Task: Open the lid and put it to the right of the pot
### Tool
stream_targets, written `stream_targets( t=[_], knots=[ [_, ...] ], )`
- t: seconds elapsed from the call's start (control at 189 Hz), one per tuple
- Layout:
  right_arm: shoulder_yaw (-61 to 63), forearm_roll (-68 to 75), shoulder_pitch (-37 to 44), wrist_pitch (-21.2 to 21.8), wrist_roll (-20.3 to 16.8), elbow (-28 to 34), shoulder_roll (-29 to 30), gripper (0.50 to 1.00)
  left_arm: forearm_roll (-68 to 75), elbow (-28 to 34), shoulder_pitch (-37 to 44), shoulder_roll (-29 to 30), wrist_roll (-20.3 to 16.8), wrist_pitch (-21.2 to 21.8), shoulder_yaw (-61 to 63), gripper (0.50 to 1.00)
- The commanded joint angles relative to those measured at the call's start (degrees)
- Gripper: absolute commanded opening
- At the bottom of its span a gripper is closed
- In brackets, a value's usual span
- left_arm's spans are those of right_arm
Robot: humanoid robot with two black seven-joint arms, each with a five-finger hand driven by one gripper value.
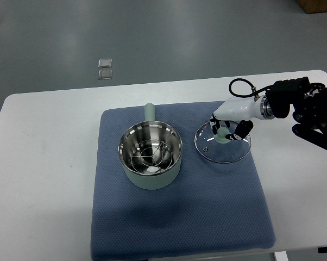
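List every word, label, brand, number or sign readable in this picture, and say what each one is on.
None can be read.
Pot: no print visible on its green wall or steel inside.
Glass lid: no marking visible.
Right hand on the lid's knob: no legible label.
Two small tiles on the floor: too small to read.

Right hand point(228, 129) covers the knob of the lid point(222, 145), so finger contact with it can't be confirmed. The blue mat point(180, 217) and the table point(44, 163) are cut off at the bottom edge of the picture, table's near corners out of frame. Two small clear items point(105, 69) on the floor beyond the table's far edge are too small to identify; a brown box point(318, 5) is clipped at the top-right corner.
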Motion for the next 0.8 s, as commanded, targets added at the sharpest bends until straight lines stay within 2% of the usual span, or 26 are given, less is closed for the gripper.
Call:
stream_targets(
  t=[0.0,0.032,0.037,0.053,0.058,0.063,0.069,0.074,0.079,0.09,0.127,0.169,0.175,0.185,0.376,0.55,0.608,0.661,0.667,0.751,0.794],
  knots=[
    [0.0,0.5,-0.1,0.5,0.2,0.1,0.0,0.58,0.0,0.0,0.0,0.0,0.0,0.0,0.0,1.0],
    [0.0,0.5,-0.1,0.6,0.3,0.2,-0.1,0.635,0.0,0.0,0.0,0.0,0.0,0.0,0.0,1.0],
    [0.0,0.6,-0.1,0.7,0.3,0.2,-0.1,0.664,0.0,0.0,0.0,0.0,0.0,0.0,0.0,1.0],
    [0.0,0.6,-0.1,0.7,0.4,0.2,-0.1,0.69,0.0,0.0,0.0,0.0,0.0,0.0,0.0,1.0],
    [0.0,0.6,-0.1,0.7,0.4,0.3,-0.2,0.719,0.0,0.0,0.0,0.0,0.0,0.0,0.0,1.0],
    [0.0,0.6,-0.1,0.7,0.4,0.3,-0.2,0.719,0.0,0.0,0.0,0.0,0.0,0.0,0.0,1.0],
    [0.0,0.7,-0.1,0.6,0.4,0.3,-0.2,0.747,0.0,0.0,0.0,0.0,0.0,0.0,0.0,1.0],
    [0.0,0.7,-0.1,0.6,0.4,0.3,-0.2,0.748,0.0,0.0,0.0,0.0,0.0,0.0,0.0,1.0],
    [0.0,0.8,-0.1,0.6,0.4,0.4,-0.2,0.772,0.0,0.0,0.0,0.0,0.0,0.0,0.0,1.0],
    [0.0,0.8,-0.1,0.6,0.4,0.4,-0.2,0.772,0.0,0.0,0.0,0.0,0.0,0.0,0.0,1.0],
    [0.0,1.1,0.0,0.7,0.4,0.7,-0.5,0.842,0.0,0.0,0.0,0.0,0.0,0.0,0.0,1.0],
    [0.0,1.1,0.0,0.7,0.4,0.7,-0.5,0.842,0.0,0.0,0.0,0.0,0.0,0.0,0.0,1.0],
    [0.1,1.5,0.0,0.7,0.4,0.9,-0.7,0.884,0.0,0.0,0.0,0.0,0.0,0.0,0.0,1.0],
    [0.1,1.6,0.0,0.7,0.4,1.0,-0.8,0.891,0.0,0.0,0.0,0.0,0.0,0.0,0.0,1.0],
    [1.3,6.3,1.9,1.4,0.8,1.0,-3.6,0.895,0.0,0.0,0.0,0.0,0.0,0.0,0.0,1.0],
    [6.8,23.2,3.7,2.4,0.4,0.3,-6.1,0.895,0.0,0.0,0.0,0.0,0.0,0.0,0.0,1.0],
    [9.6,30.3,3.4,1.3,0.2,-0.3,-6.3,0.895,0.0,0.0,0.0,0.0,-0.1,0.0,0.0,1.0],
    [9.6,30.3,3.4,1.3,0.2,-0.4,-6.3,0.895,0.0,0.0,0.0,0.0,-0.1,0.0,0.0,1.0],
    [11.7,36.1,3.4,0.0,0.1,-1.0,-6.3,0.893,0.0,0.0,0.0,0.0,0.0,0.0,0.0,1.0],
    [14.0,47.7,2.6,-5.3,0.1,-4.0,-5.8,0.891,0.0,0.0,0.0,0.0,0.0,0.0,0.0,1.0],
    [14.0,47.7,2.6,-5.3,0.1,-4.0,-5.8,0.891,0.0,0.0,0.0,0.0,0.0,0.0,0.0,1.0]
  ],
)
